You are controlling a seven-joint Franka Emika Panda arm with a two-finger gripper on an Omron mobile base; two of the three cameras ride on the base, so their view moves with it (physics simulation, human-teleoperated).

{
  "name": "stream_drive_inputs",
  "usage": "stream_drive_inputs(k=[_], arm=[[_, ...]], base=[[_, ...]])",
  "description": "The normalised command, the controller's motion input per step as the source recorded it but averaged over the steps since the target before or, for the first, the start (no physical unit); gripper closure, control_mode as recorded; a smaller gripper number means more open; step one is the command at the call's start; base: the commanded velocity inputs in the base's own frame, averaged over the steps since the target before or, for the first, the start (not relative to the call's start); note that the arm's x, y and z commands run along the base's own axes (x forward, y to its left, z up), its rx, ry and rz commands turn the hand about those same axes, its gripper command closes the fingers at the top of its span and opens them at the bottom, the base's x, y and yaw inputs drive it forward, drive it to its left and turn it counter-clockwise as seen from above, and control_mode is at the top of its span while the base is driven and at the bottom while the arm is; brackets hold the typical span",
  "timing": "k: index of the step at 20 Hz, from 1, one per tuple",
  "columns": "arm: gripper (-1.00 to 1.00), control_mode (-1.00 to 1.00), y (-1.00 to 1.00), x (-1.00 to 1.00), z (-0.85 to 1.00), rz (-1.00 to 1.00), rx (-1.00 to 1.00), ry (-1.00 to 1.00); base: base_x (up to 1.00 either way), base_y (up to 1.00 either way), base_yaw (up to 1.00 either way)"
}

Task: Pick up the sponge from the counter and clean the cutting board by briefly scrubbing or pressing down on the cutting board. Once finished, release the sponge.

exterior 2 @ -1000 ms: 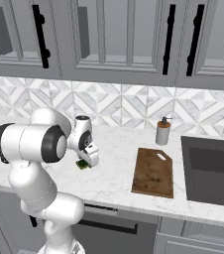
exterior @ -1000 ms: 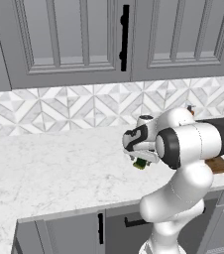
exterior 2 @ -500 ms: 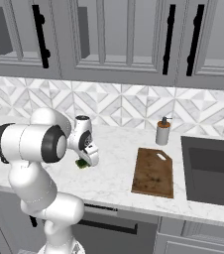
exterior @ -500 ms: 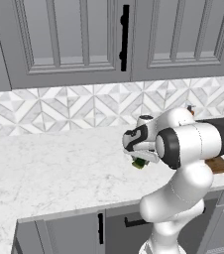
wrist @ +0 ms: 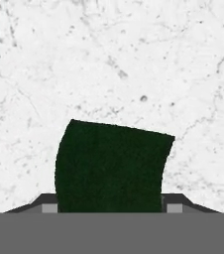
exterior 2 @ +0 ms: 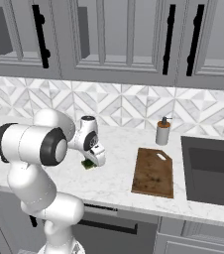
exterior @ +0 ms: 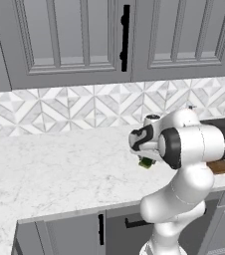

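The sponge (wrist: pixel 109 166) shows its dark green top in the hand view, lying on the white marble counter (wrist: pixel 134 64). My gripper (wrist: pixel 109 207) is down over it, and both fingertips (wrist: pixel 48 206) press against its sides, so the gripper is shut on it. In the base views the sponge (exterior: pixel 145 163) (exterior 2: pixel 87 164) peeks out just under the hand (exterior: pixel 143 149) (exterior 2: pixel 91 151), low at the counter (exterior: pixel 59 164). The reddish-brown cutting board (exterior 2: pixel 153 172) lies to the right of the hand, apart from it; in the left base view just its corner (exterior: pixel 220 167) shows behind the arm.
A soap dispenser (exterior 2: pixel 162 133) stands by the backsplash behind the board. A dark sink (exterior 2: pixel 213 168) is set into the counter right of the board. Wall cabinets hang above. Bare counter stretches to the left of the hand.
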Motion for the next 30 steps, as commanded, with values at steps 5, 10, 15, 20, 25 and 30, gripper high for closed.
stream_drive_inputs(k=[5,10,15,20,25,30], arm=[[1.00,-1.00,-0.82,0.00,0.25,0.32,-0.03,0.00],[1.00,-1.00,-0.68,0.02,0.49,0.38,0.00,0.00],[1.00,-1.00,-0.63,0.01,0.27,0.38,0.00,0.00],[1.00,-1.00,-0.57,0.08,-0.06,0.30,0.02,-0.01],[1.00,-1.00,-0.50,0.11,0.21,0.10,0.01,-0.02],[1.00,-1.00,-0.25,0.06,0.17,0.07,0.00,-0.01]], base=[[0.00,0.00,0.00],[0.00,0.00,0.00],[0.00,0.00,0.00],[0.00,0.00,0.00],[0.00,0.00,0.00],[0.00,0.00,0.00]])
